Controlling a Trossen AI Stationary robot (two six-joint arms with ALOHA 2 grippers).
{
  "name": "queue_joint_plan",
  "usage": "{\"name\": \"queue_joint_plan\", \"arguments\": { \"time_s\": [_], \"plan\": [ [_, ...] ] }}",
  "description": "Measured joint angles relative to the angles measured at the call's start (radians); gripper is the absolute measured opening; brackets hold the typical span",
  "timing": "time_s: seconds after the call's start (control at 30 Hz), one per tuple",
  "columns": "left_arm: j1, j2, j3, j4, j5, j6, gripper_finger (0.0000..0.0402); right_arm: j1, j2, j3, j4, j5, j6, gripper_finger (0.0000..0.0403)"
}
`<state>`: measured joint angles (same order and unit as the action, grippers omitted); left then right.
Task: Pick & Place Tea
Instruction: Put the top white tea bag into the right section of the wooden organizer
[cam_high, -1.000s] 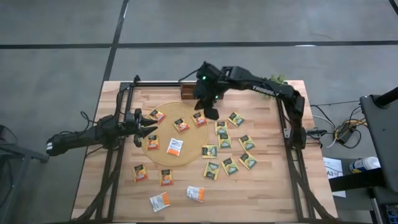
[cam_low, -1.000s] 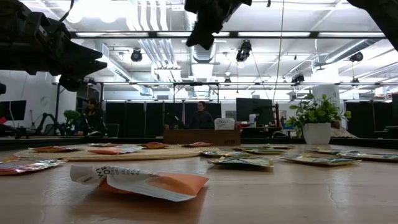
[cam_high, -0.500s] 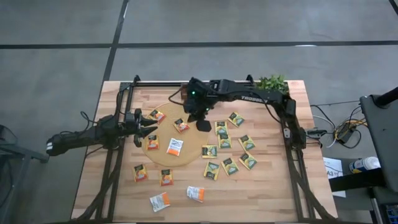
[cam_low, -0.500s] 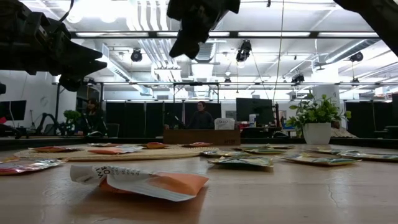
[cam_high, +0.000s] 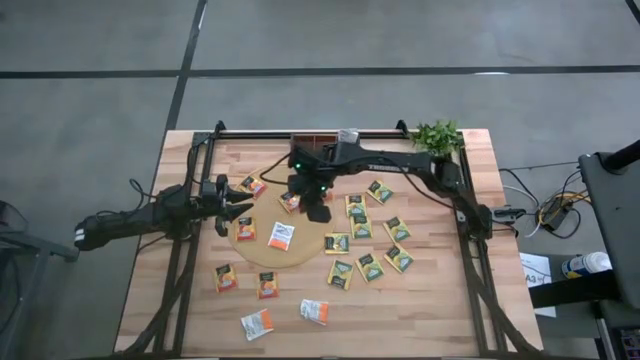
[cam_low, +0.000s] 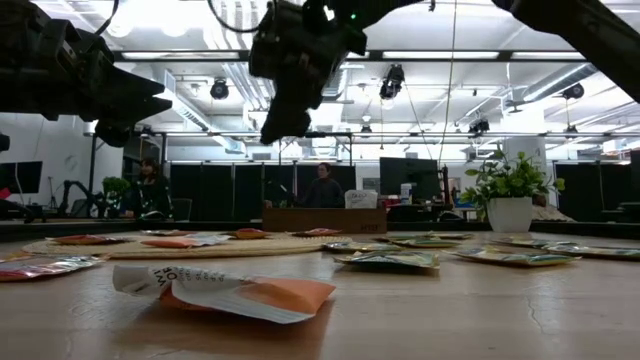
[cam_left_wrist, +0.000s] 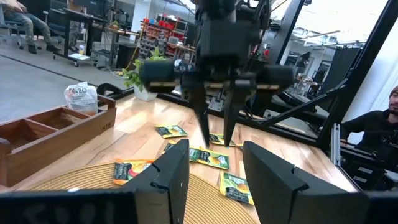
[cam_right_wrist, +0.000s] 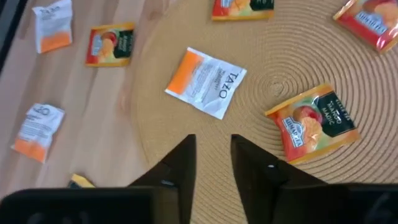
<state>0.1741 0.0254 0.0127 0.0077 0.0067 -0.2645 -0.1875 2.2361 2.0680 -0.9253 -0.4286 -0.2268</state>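
Early going here: the wooden three-compartment tray (cam_high: 318, 138) at the table's far edge holds one white sachet (cam_high: 347, 135), it seems, and nearly all the tea remains scattered. Orange sachets (cam_high: 267, 286) lie toward the near left, green-yellow ones (cam_high: 369, 265) cluster right of centre, and several more lie on the round woven mat (cam_high: 270, 245). Its coiled fibre rings show plainly in the right wrist view.

The right gripper (cam_high: 317, 207) hangs above the mat — fingers a narrow gap apart, nothing between them. Below it lie a white Tazo sachet (cam_right_wrist: 206, 83) and a glossy orange peach-print sachet (cam_right_wrist: 313, 122), both flat, square and crimped at the edges.

The left gripper (cam_high: 238, 210) waits at the mat's left rim, fingers apart and empty.

By my reckoning almost everything is left — flat foil packets on a ridged mat, tricky to pinch.
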Motion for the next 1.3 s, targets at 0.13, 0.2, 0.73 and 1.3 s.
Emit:
{"name": "queue_joint_plan", "arguments": {
  "time_s": [0.13, 0.2, 0.73, 1.3],
  "plan": [
    [0.0, 0.0, 0.0, 0.0, 0.0, 0.0, 0.0145, 0.008, 0.03, 0.0, 0.006, 0.0, -0.012, 0.0148],
    [0.0, 0.0, 0.0, 0.0, 0.0, 0.0, 0.0145, 0.016, 0.046, 0.0, 0.014, 0.0, -0.015, 0.0163],
    [0.0, 0.0, 0.0, 0.0, 0.0, 0.0, 0.0145, 0.042, 0.101, -0.022, 0.178, 0.012, 0.088, 0.0219],
    [0.0, 0.002, 0.0, 0.0, 0.0, 0.0, 0.0145, 0.046, 0.179, -0.024, 0.222, 0.042, 0.108, 0.0292]
  ]
}}
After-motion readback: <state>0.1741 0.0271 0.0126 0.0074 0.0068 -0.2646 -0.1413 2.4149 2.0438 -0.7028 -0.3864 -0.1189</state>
